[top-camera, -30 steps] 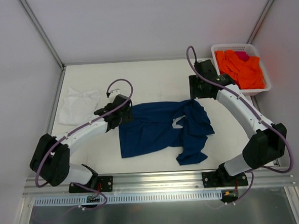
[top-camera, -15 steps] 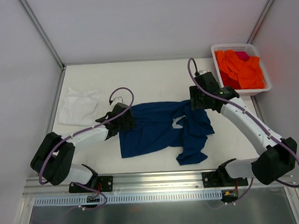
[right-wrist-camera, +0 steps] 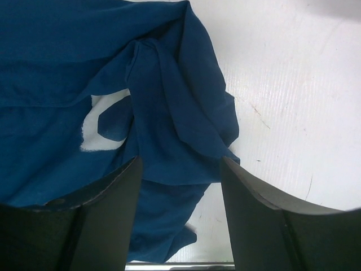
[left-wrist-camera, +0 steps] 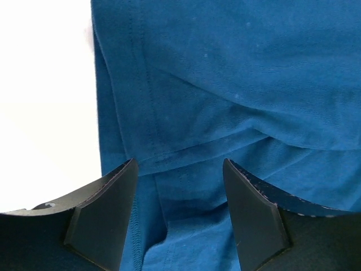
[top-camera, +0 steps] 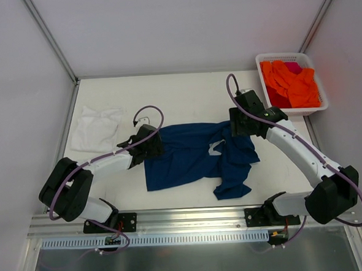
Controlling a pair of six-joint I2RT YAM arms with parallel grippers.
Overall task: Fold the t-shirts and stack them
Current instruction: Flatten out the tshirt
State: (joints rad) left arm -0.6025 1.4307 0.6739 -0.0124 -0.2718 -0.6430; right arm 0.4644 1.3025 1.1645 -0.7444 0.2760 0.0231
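Both open: L end effector (left-wrist-camera: 179, 164) & R end effector (right-wrist-camera: 180, 161) over navy tee (top-camera: 182, 157), print (top-camera: 216, 148) mostly hidden by folds

left pincer (left-wrist-camera: 179, 164) lower at navy t-shirt (top-camera: 182, 157) edge, right pincer (right-wrist-camera: 180, 161) swung nearer — over its sleeve

- Left arm (top-camera: 109, 161): base at the near left edge, elbow folded back close to the base. The forearm lies low and reaches right and slightly away.
- Left gripper (left-wrist-camera: 179, 166): tilted downward, jaws parted. Both dark fingers (left-wrist-camera: 104, 212) show, with an even gap between them.
- Right arm (top-camera: 295, 142): base at the near right, elbow pushed out to the far right. The forearm stretches away and leftward.
- Right gripper (right-wrist-camera: 180, 164): angled down, jaws parted to a similar width, closed on nothing.
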